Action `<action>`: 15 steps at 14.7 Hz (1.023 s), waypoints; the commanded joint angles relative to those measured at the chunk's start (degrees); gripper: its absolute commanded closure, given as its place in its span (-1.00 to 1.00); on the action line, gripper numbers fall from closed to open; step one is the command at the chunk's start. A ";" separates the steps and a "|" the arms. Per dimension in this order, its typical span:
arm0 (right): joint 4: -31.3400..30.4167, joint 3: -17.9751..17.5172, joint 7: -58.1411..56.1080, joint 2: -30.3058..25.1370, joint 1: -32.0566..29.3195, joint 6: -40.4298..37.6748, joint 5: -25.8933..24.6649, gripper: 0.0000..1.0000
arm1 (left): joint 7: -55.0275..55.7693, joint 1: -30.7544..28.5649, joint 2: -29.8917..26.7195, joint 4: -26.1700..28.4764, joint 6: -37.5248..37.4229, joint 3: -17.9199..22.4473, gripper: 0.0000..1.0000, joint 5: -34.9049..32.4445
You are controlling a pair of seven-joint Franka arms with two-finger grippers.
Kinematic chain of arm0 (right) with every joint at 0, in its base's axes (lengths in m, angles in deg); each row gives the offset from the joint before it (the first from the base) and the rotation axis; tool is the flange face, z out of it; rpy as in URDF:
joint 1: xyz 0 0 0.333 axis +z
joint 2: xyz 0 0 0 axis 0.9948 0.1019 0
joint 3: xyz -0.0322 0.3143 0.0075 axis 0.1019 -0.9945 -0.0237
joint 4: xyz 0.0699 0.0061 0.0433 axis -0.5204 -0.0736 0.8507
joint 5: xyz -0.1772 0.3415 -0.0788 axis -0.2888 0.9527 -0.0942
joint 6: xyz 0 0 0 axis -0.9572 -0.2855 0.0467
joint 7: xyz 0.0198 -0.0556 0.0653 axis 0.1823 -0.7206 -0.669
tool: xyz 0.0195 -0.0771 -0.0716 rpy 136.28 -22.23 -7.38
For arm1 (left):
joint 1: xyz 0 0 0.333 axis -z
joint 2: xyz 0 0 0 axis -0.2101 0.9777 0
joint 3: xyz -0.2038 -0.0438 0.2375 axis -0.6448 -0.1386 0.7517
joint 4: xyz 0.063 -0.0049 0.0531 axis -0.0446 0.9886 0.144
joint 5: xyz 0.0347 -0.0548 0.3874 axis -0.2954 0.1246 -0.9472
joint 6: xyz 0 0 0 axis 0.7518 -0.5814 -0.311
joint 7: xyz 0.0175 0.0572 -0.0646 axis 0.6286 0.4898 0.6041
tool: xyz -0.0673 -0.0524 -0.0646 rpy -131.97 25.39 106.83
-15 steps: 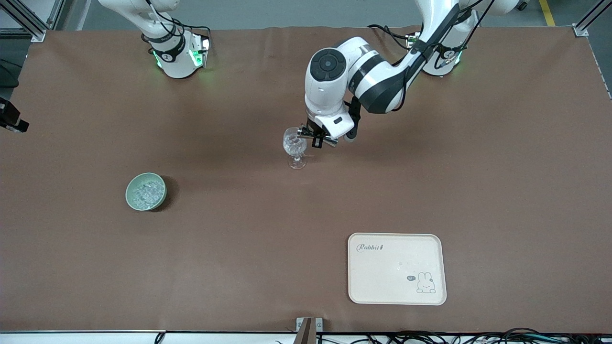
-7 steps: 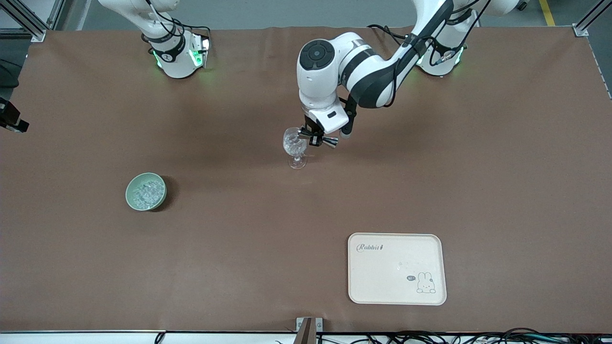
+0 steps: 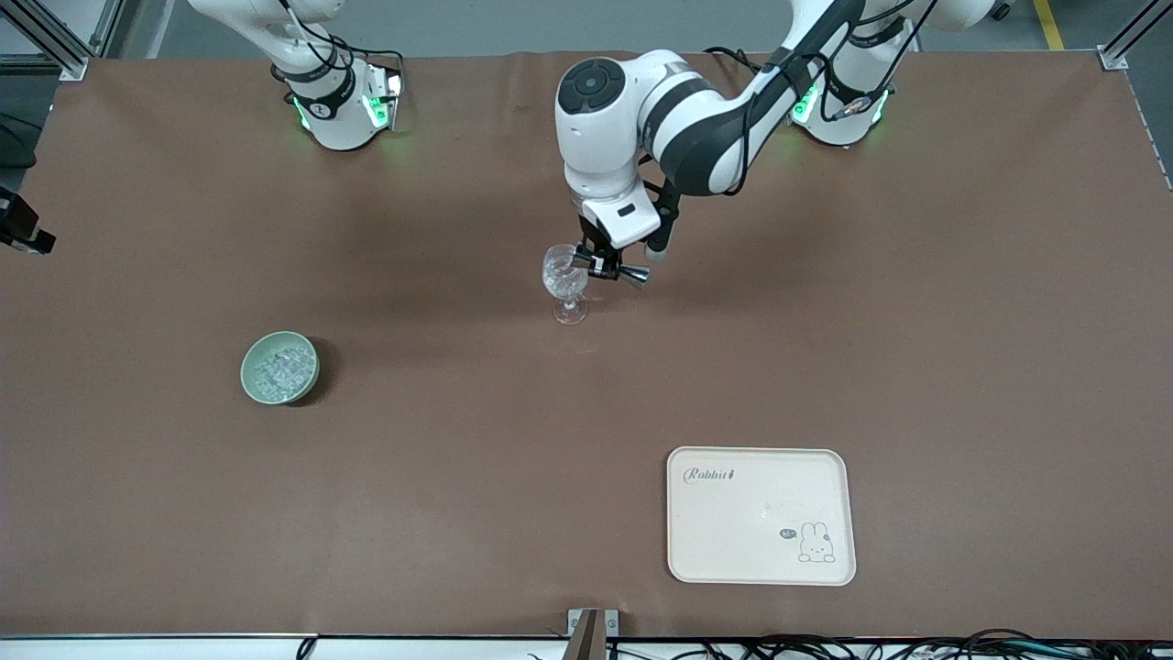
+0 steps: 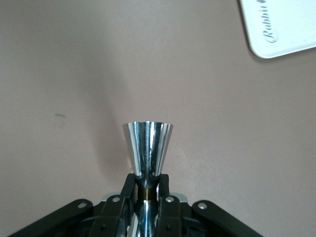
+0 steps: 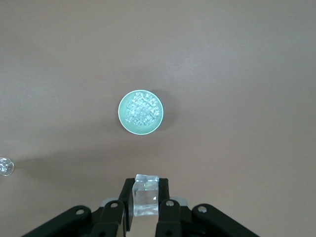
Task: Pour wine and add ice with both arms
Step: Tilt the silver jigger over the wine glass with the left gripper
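My left gripper [image 3: 600, 261] is shut on the narrow waist of a shiny metal jigger [image 3: 625, 271], held level beside the rim of the clear wine glass [image 3: 564, 282] that stands mid-table. In the left wrist view the jigger [image 4: 147, 145] sticks out from the shut gripper [image 4: 147, 183]. My right gripper [image 5: 145, 190] is shut on a clear ice cube [image 5: 145, 197], high over the table near the pale green bowl [image 5: 122, 123] of ice [image 5: 141, 109]. The bowl [image 3: 249, 357] of ice [image 3: 279, 369] also shows in the front view; the right gripper shows partly at that view's left edge.
A cream tray [image 3: 724, 550] with a rabbit print lies near the front edge, toward the left arm's end; its corner shows in the left wrist view [image 4: 286, 29]. The wine glass shows at the edge of the right wrist view [image 5: 5, 166]. The black thing at the front view's left edge is my right gripper.
The left arm's wrist and elbow have swung toward the bases while the jigger stays beside the glass rim. The bowl, glass and tray have not moved.
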 commanded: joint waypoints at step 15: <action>1.02 -0.26 0.35 0.47 -0.55 -0.70 -0.17 0.99 | 0.44 4.78 2.54 -3.58 -2.72 0.32 0.99 -13.73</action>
